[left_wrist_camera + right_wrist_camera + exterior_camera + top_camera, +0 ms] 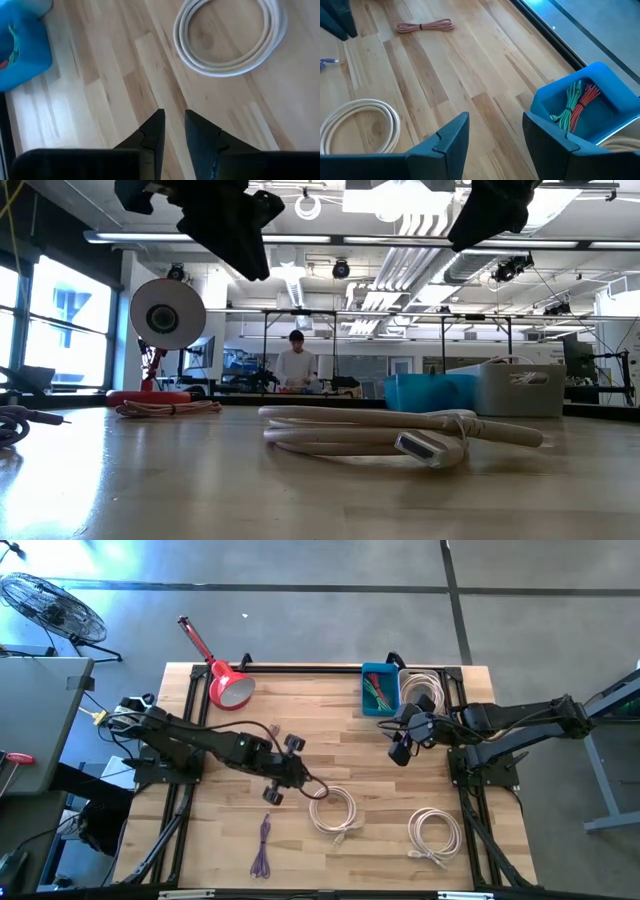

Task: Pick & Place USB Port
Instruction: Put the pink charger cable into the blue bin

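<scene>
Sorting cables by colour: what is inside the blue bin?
The blue bin holds a green cable bundle beside a red one. Anything beneath them is hidden.

A coiled white cable (400, 432) lies on the table (200, 490), blue bin (430, 392) behind it.

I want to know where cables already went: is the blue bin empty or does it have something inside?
Not empty. The blue bin holds a green cable bundle and a red one; the high view shows them too.
</scene>
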Tool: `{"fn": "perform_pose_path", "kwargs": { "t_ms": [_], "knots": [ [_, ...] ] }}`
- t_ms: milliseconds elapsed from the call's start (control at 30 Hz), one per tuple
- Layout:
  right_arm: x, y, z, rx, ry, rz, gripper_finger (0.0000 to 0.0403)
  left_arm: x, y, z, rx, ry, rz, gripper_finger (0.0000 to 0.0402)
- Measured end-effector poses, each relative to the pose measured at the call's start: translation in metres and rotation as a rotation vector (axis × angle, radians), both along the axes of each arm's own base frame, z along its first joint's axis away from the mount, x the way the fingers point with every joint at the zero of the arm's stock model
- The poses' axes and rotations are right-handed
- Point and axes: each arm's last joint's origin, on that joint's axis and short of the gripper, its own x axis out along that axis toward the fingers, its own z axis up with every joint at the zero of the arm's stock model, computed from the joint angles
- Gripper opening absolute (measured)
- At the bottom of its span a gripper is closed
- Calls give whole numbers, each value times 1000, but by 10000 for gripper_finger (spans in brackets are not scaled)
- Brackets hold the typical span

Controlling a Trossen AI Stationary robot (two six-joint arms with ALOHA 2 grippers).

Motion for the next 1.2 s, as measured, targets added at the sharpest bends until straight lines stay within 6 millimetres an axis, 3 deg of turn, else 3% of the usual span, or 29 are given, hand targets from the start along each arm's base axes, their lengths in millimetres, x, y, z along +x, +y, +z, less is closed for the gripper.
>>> {"fn": "perform_pose_path", "kwargs": {
  "t_ms": [200, 300, 600, 767, 933, 1200],
  "knots": [
    [6, 1, -6, -5, 41, 0, 177, -2, 1, -1, 6, 18, 21, 72],
    [11, 1, -12, -23, 75, 4, 177, -2, 1, -1, 4, 18, 19, 96],
    [22, 3, -21, -41, 125, 30, 177, -2, 0, -1, -30, 16, 28, 281],
    [22, 5, -21, -31, 125, 49, 177, -1, -1, -1, -40, 11, 20, 345],
    [22, 11, -21, -45, 123, 66, 177, -1, 0, -1, -25, 8, 28, 368],
    [21, 17, -21, -58, 117, 76, 177, -1, 0, -1, -23, 8, 30, 370]
  ]
}}
